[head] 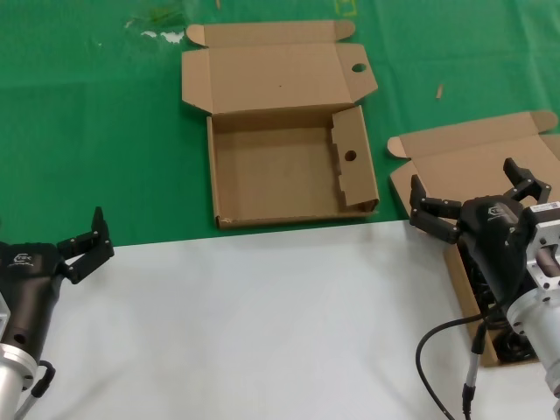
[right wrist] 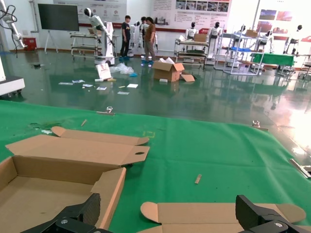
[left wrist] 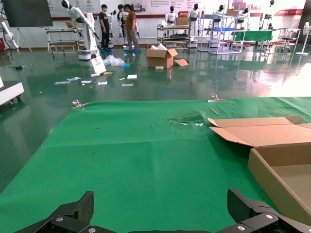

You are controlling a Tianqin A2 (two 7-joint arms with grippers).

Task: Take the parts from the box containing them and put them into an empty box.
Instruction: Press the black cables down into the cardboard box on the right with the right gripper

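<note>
Pick phase: right arm over the source box, nothing gripped

Left gripper (head: 87,241) idles at the table's near left edge, fingers apart. Right gripper (head: 477,197), fingers spread and empty, hovers over the box containing them (head: 455,162) at the right edge; the parts (head: 481,280) lie inside, mostly hidden. Next move calls for descent and closure on one cord. The empty box (head: 289,166) sits toward the far edge, centre. No legible labels

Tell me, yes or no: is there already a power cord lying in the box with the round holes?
No. In the head view, the box with the round holes shows only bare cardboard floor inside.
</note>
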